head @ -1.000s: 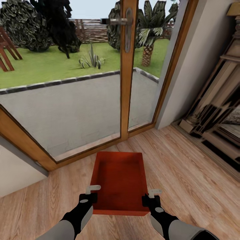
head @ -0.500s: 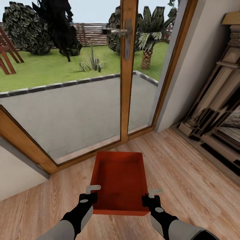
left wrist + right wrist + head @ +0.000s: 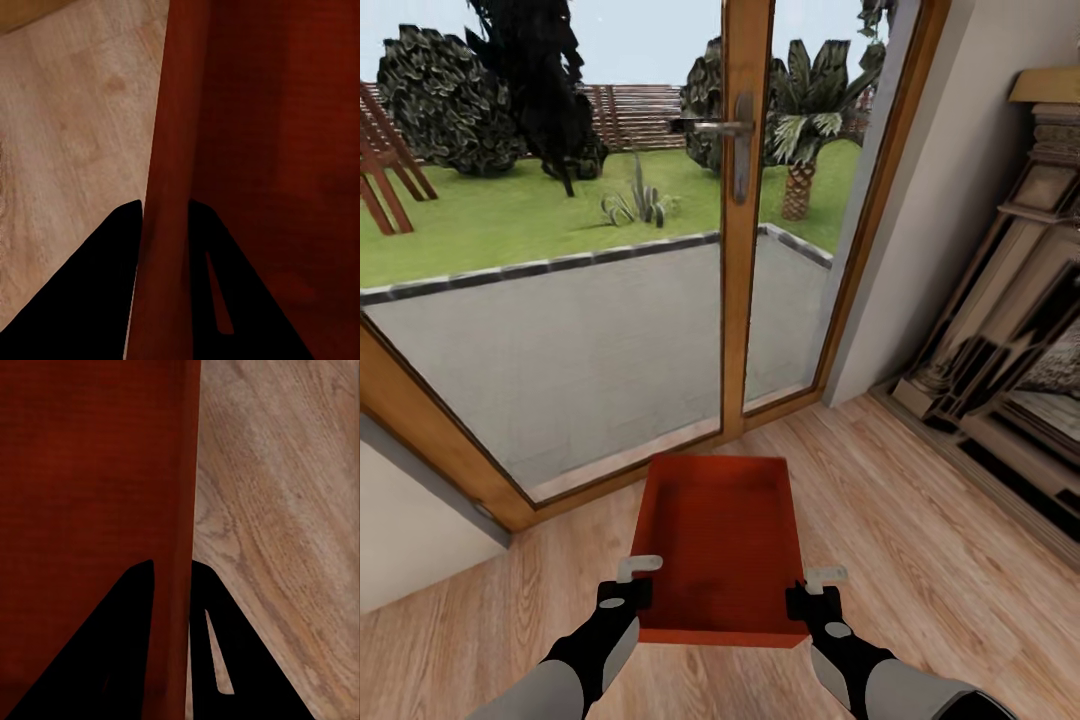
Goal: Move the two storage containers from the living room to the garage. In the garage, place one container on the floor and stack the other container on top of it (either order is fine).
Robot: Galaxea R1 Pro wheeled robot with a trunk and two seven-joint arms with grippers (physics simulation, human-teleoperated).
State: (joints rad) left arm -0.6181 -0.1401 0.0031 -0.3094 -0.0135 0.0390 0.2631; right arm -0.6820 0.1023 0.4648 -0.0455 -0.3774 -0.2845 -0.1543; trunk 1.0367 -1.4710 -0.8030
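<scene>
Left pincer (image 3: 637, 580) and right pincer (image 3: 812, 588) each pinch a side wall of one orange-red storage container (image 3: 720, 545) — held above wood-plank flooring (image 3: 920, 540).

Light wood-plank floor (image 3: 920, 540) – fireplace base (image 3: 1000, 420) on it

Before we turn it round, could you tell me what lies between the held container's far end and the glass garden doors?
In the head view, only bare wood-plank floor lies between the container and the glass doors.

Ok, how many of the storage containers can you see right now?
1. One storage container is held over the wood-plank floor before the glass doors, left gripper and right gripper on its side walls. The second isn't visible here.
</scene>
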